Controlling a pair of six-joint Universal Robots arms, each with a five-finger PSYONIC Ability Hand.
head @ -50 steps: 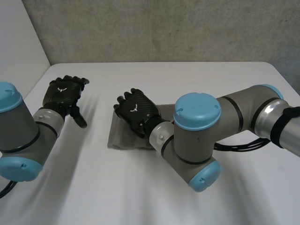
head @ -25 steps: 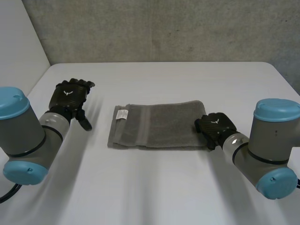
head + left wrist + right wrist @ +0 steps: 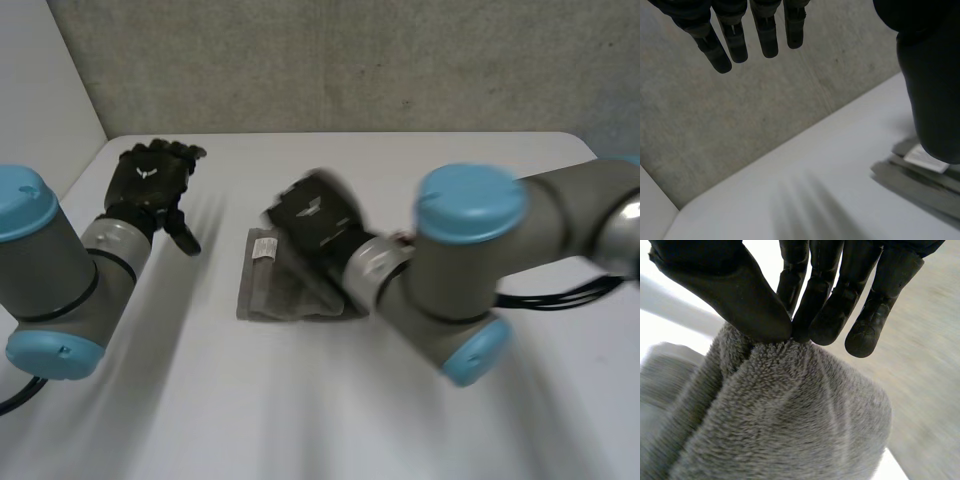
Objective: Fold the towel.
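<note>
The grey towel [image 3: 285, 295] lies left of the table's middle, bunched into a short stack, with a white label [image 3: 263, 246] on its left end. My right hand [image 3: 316, 219] hovers over that stack, its arm reaching across from the right. In the right wrist view my right hand [image 3: 737, 292] pinches a raised fold of the towel [image 3: 780, 415] between thumb and fingers. My left hand [image 3: 150, 180] is held above the table to the left of the towel, apart from it. Its fingers [image 3: 735, 40] hang straight and hold nothing, and beyond its thumb I see the towel [image 3: 920, 182] and the label [image 3: 925, 156].
The white table [image 3: 300, 420] stretches out around the towel on all sides. A grey wall [image 3: 350, 60] stands behind its far edge, and a white panel [image 3: 40, 90] closes the left side.
My right hand closed on the towel's right end and carried it left over the labelled end, so the long strip is now a short stack. The left hand barely moved.
</note>
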